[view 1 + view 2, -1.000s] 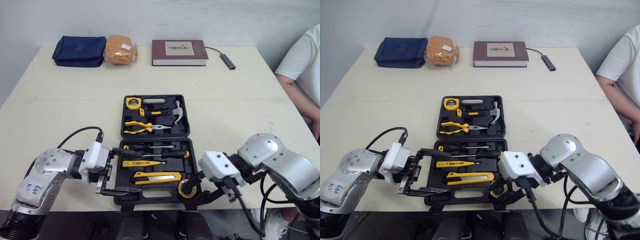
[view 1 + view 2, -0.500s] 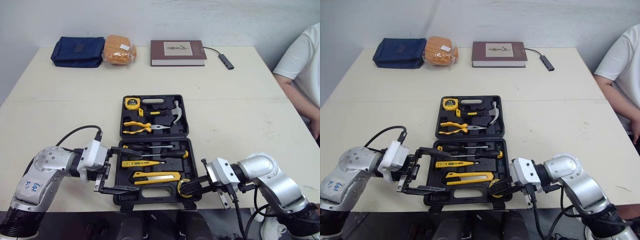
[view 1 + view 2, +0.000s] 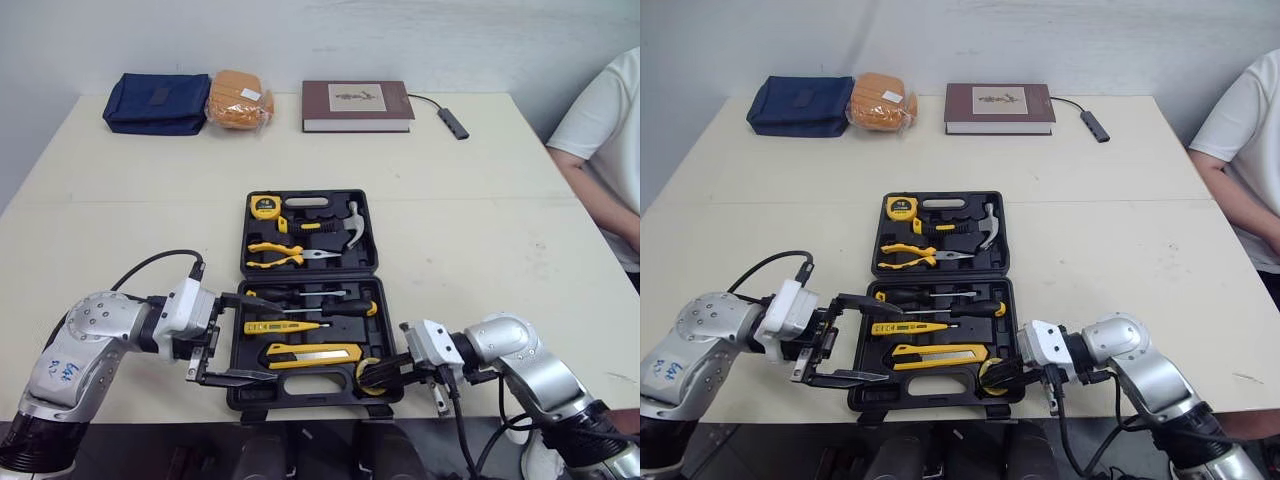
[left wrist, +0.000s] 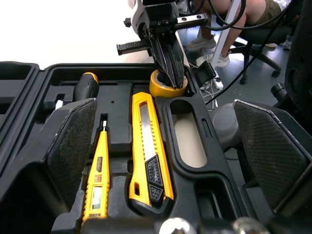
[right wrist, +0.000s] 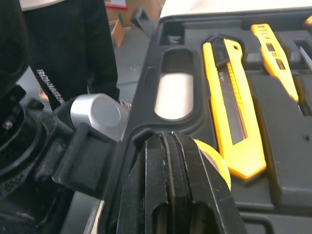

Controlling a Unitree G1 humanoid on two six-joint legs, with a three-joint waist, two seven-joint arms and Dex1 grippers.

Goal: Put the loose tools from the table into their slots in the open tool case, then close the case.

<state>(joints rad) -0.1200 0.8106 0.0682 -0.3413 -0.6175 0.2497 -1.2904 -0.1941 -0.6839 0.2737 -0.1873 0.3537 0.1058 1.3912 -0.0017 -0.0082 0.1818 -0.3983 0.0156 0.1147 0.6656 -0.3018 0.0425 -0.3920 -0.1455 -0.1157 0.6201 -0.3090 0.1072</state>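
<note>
The black tool case (image 3: pixel 372 232) lies open in the middle of the table. Its far half holds a tape measure (image 3: pixel 266 206), pliers (image 3: pixel 280 255) and a hammer (image 3: pixel 345 228). The near half holds screwdrivers (image 3: pixel 330 308), a yellow tester pen (image 3: pixel 280 326) and a utility knife (image 3: pixel 315 353). A yellow tape roll (image 3: pixel 362 379) sits in the near right corner slot. My right gripper (image 3: pixel 380 372) is shut there, its fingers pressed together on the roll (image 4: pixel 161 90). My left gripper (image 3: pixel 243 338) stands open over the case's near left edge with nothing between its fingers.
At the table's far edge lie a blue pouch (image 3: pixel 158 102), an orange packet (image 3: pixel 240 98), a dark red book (image 3: pixel 358 105) and a small cabled adapter (image 3: pixel 455 122). A person in a white shirt (image 3: pixel 605 130) sits at the right. The case reaches almost to the table's near edge.
My right arm has dropped low and swung back toward the near table edge while its fingers stayed at the tape roll. The left gripper has barely moved.
</note>
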